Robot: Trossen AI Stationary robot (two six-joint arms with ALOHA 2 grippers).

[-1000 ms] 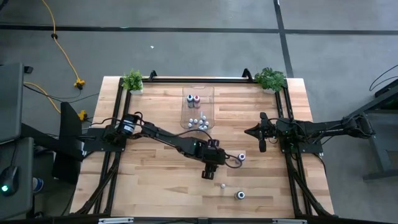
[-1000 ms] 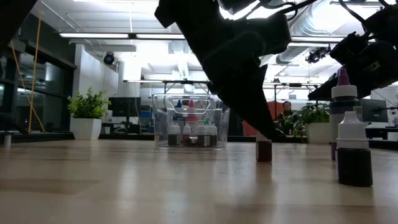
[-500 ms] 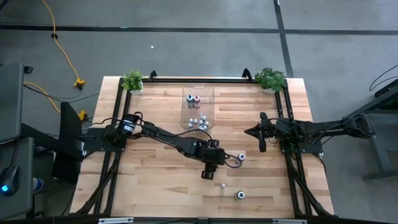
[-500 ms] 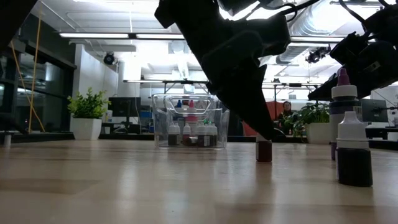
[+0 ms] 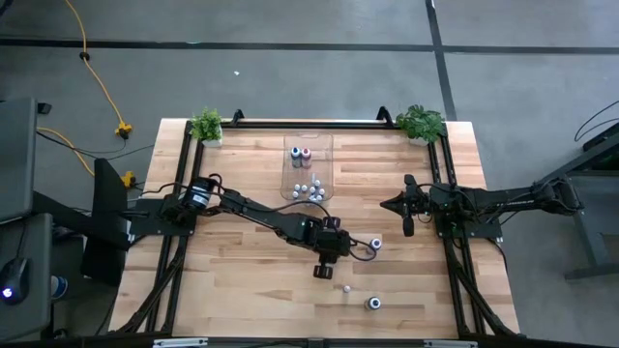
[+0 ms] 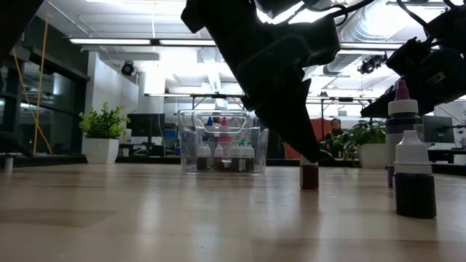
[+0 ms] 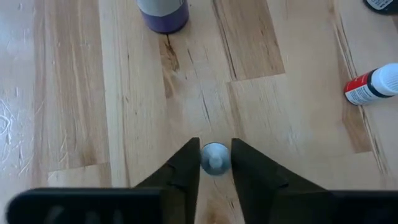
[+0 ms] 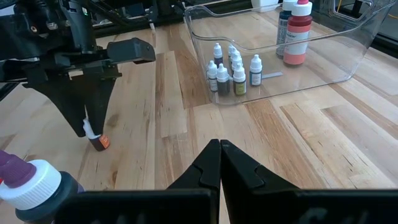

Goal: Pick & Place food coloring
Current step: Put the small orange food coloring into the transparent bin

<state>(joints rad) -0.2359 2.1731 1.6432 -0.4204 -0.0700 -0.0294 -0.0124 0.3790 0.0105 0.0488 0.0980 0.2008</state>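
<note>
A tiny food coloring bottle [image 7: 215, 157] with a white cap and a dark red body [image 6: 309, 175] stands on the wood table, near the front of its middle [image 5: 346, 288]. My left gripper [image 7: 215, 146] slants down over it, shut on its top. Two larger bottles stand close by: a purple one [image 5: 375, 244] and a dark one [image 5: 373, 304]. Several more tiny bottles [image 8: 233, 68] and two larger ones [image 8: 297, 34] stand inside the clear bin [image 5: 287, 164]. At the table's right side my right gripper [image 8: 219, 149] waits, shut and touching nothing. My left gripper pinches the tiny bottle's white cap [image 7: 215, 163] between its two fingers, one on each side. The fingers [image 7: 186, 163] slant down at it from the table's far left. The bottle stands upright, with its base [image 6: 309, 186] on the table.
The clear bin [image 8: 323, 68] stands at the table's far middle. A red-labelled bottle with a white cap [image 7: 373, 86] shows beyond my left gripper. Small potted plants [image 5: 205, 126] [image 5: 421, 122] stand at the two far corners, and black rails run along the left and right sides.
My left gripper's fingers have drawn together on the tiny bottle's cap, while the arm itself has kept its place. The bottle still stands on the same spot.
</note>
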